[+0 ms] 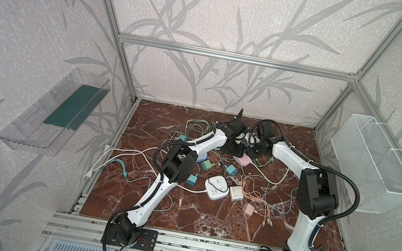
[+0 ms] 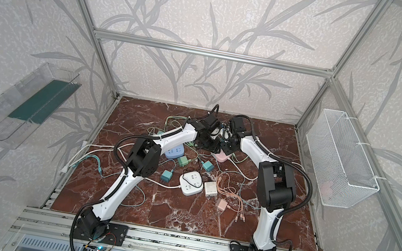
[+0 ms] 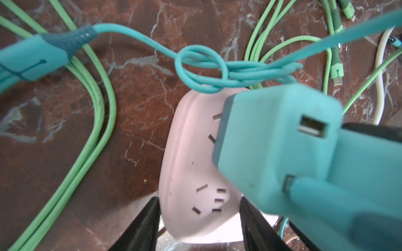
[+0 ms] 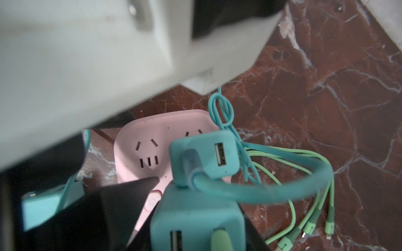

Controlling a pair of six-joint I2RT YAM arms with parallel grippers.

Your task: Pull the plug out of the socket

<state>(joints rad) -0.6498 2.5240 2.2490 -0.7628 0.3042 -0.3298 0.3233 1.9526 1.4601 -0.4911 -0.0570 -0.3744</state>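
Pink socket [image 3: 191, 156] sits at the table's [image 1: 206, 216] far middle, the left pincer [image 3: 199, 201] clamped on its sides and the right pincer [image 4: 200, 206] pinching a teal plug [image 4: 195, 221] over it. Should the left hold slip, the socket would probably lift along; the thick cable [image 4: 272, 191] of the neighbouring plug [image 4: 202, 156], arching across, may snag.
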